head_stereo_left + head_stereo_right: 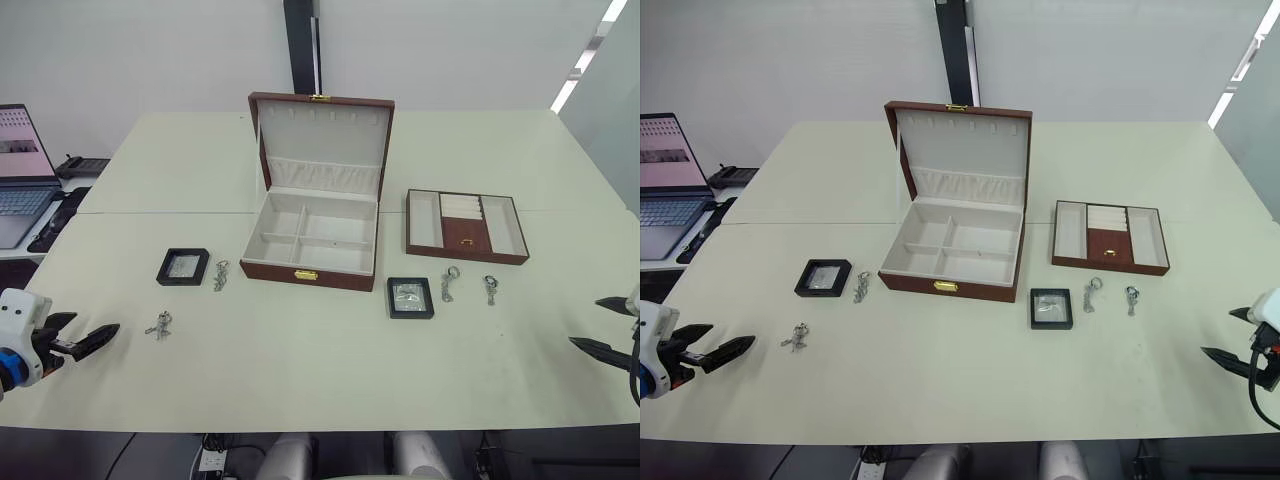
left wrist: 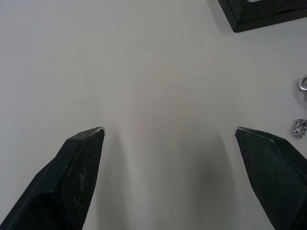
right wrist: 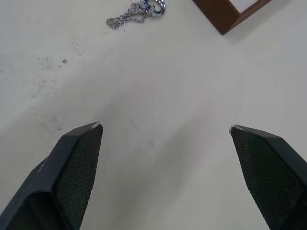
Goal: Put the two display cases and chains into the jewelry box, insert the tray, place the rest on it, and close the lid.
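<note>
Both grippers, left (image 1: 88, 334) and right (image 1: 603, 326), hung with jaws apart and empty; left case (image 1: 183, 266) lay flat left of the open box (image 1: 315, 240), probably light, stiff, slick-windowed, best pinched across opposite frame edges.

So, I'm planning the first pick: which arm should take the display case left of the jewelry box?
Left. The left gripper is open on that side, near the display case; the right gripper sits beyond the jewelry box.
</note>
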Controlling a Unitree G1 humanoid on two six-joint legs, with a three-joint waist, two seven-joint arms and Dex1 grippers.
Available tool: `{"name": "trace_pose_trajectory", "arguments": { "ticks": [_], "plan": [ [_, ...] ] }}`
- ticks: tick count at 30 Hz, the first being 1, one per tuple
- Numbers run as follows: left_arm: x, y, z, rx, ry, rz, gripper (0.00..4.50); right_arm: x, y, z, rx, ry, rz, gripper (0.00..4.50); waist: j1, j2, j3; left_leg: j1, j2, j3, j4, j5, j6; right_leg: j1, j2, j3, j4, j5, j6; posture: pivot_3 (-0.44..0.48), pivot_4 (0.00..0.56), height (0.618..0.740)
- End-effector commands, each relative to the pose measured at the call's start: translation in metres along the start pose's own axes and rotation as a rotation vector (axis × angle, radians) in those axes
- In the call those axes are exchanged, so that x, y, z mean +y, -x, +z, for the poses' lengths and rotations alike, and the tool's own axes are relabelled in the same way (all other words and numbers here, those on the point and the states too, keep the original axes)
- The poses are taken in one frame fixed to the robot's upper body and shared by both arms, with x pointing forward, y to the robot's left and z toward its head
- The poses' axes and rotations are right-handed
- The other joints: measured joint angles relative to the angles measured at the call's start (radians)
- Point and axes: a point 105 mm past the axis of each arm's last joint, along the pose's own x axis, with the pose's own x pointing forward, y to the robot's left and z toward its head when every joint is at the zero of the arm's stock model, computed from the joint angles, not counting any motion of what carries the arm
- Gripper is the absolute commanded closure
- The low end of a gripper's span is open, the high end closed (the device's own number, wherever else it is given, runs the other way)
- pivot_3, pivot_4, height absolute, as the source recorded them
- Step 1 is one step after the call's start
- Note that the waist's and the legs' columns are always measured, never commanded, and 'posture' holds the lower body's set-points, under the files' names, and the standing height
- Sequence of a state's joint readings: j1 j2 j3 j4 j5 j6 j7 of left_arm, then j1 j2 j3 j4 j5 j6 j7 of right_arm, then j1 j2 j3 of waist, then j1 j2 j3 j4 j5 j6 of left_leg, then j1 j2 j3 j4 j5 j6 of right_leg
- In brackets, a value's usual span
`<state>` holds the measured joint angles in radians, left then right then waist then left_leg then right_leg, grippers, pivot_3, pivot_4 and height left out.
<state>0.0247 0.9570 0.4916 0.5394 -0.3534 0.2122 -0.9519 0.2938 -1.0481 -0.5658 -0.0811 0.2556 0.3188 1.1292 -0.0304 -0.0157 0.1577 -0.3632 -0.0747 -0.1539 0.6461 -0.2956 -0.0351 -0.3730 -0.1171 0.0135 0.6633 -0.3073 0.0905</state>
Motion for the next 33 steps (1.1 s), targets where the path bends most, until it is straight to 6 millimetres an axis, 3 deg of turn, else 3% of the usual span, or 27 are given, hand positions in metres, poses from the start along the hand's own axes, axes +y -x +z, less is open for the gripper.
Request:
{"name": "trace_pose_trajectory", "arguments": {
  "ticks": [1, 3, 9, 15, 18, 26, 33],
  "plan": [
    [0.006, 0.006, 0.023, -0.068, -0.048, 0.014, 0.39, 0.0, 0.001, 0.012, -0.032, 0.022, 0.003, 0.18, 0.001, 0.0, 0.0, 0.0, 0.0, 0.0, 0.0, 0.0, 0.0, 0.0, 0.0, 0.0, 0.0, 0.0, 0.0, 0.0, 0.15, 0.74],
    [0.001, 0.003, 0.029, -0.084, -0.056, -0.012, 0.88, 0.001, 0.0, 0.018, -0.04, 0.033, 0.015, 0.6, 0.001, 0.0, 0.0, 0.0, 0.0, 0.0, 0.0, 0.0, 0.0, 0.0, 0.0, 0.0, 0.0, 0.0, 0.0, 0.0, 0.15, 0.74],
    [-0.018, -0.01, 0.058, -0.153, -0.094, -0.105, 2.68, 0.003, -0.008, 0.041, -0.081, 0.079, 0.032, 2.47, 0.001, 0.0, 0.0, 0.0, 0.0, 0.0, 0.0, 0.0, 0.0, 0.0, 0.0, 0.0, 0.0, 0.0, 0.0, 0.0, 0.15, 0.74],
    [-0.055, -0.041, 0.098, -0.194, -0.15, -0.239, 4.5, 0.018, -0.035, 0.081, -0.174, 0.133, 0.094, 3.95, 0.0, 0.0, 0.0, 0.0, 0.0, 0.0, 0.001, 0.002, -0.003, 0.0, 0.0, 0.0, 0.0, 0.0, 0.0, 0.0, 0.15, 0.74],
    [-0.071, -0.056, 0.109, -0.194, -0.165, -0.291, 4.5, 0.024, -0.054, 0.104, -0.226, 0.16, 0.099, 4.44, -0.004, 0.0, 0.0, 0.0, 0.0, 0.0, 0.001, 0.002, -0.004, 0.0, 0.0, 0.0, 0.001, 0.0, 0.0, 0.0, 0.15, 0.74],
    [-0.104, -0.09, 0.135, -0.205, -0.209, -0.341, 4.5, 0.03, -0.103, 0.149, -0.303, 0.179, 0.076, 4.44, -0.003, -0.001, 0.0, -0.002, -0.001, -0.001, 0.002, 0.003, -0.005, -0.002, 0.0, -0.001, 0.001, 0.0, 0.0, 0.0, 0.15, 0.74],
    [-0.121, -0.113, 0.131, -0.16, -0.209, -0.339, 4.5, 0.041, -0.147, 0.177, -0.33, 0.161, 0.068, 4.44, -0.006, -0.001, 0.0, -0.003, -0.001, 0.0, 0.003, 0.003, -0.005, -0.004, 0.0, -0.001, 0.002, 0.001, -0.001, 0.0, 0.15, 0.74]
  ]
}}
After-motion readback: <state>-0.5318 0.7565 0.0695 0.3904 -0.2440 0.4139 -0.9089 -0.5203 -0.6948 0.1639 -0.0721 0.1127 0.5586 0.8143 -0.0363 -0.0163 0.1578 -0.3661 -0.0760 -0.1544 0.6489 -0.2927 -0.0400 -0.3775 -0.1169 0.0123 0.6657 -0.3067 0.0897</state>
